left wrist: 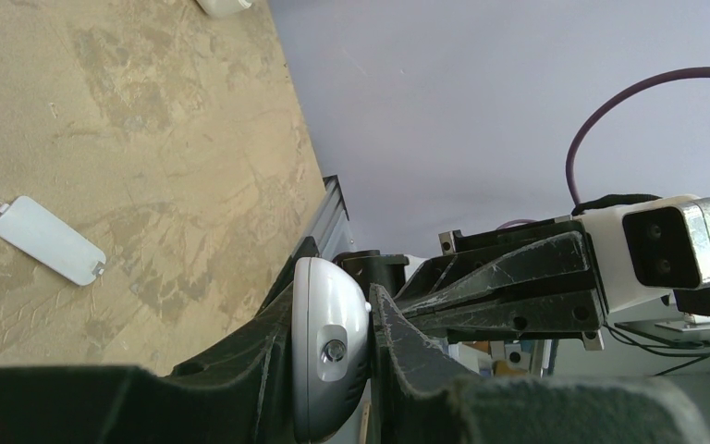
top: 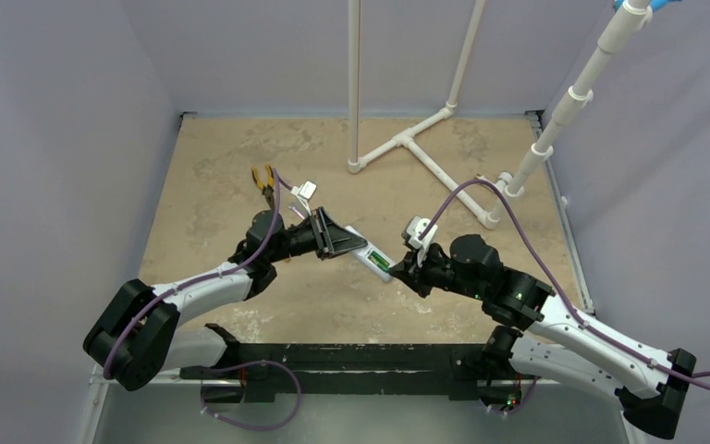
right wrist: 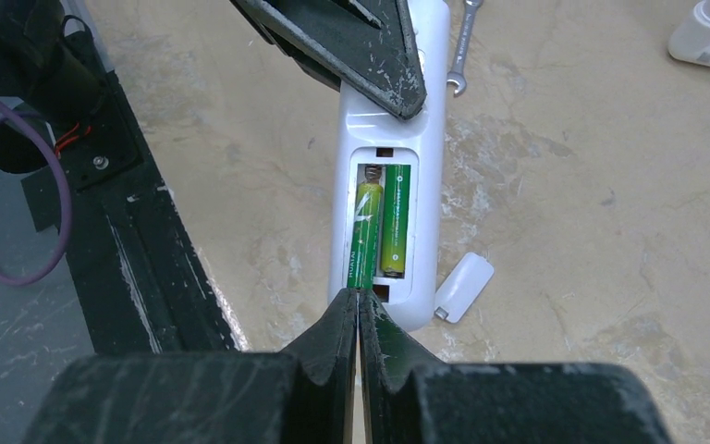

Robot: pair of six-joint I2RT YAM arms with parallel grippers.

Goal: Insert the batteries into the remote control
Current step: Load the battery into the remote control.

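The white remote control [right wrist: 370, 129] is held above the table with its open back up, and my left gripper [left wrist: 333, 310] is shut on its far end. Two green batteries lie side by side in the compartment. The right battery [right wrist: 396, 217] sits fully in. The left battery [right wrist: 366, 231] reaches past the compartment's near edge to my right gripper [right wrist: 359, 301], which is shut with its tips against that battery's end. In the top view the remote control [top: 370, 254] spans between the left gripper [top: 337, 239] and the right gripper [top: 399, 268].
The white battery cover [right wrist: 465, 287] lies on the table beside the remote's near end, also in the left wrist view as the cover [left wrist: 48, 240]. A silver wrench [right wrist: 462, 46] lies beyond. Orange-handled pliers [top: 262, 176] and white pipes [top: 407, 139] stand farther back.
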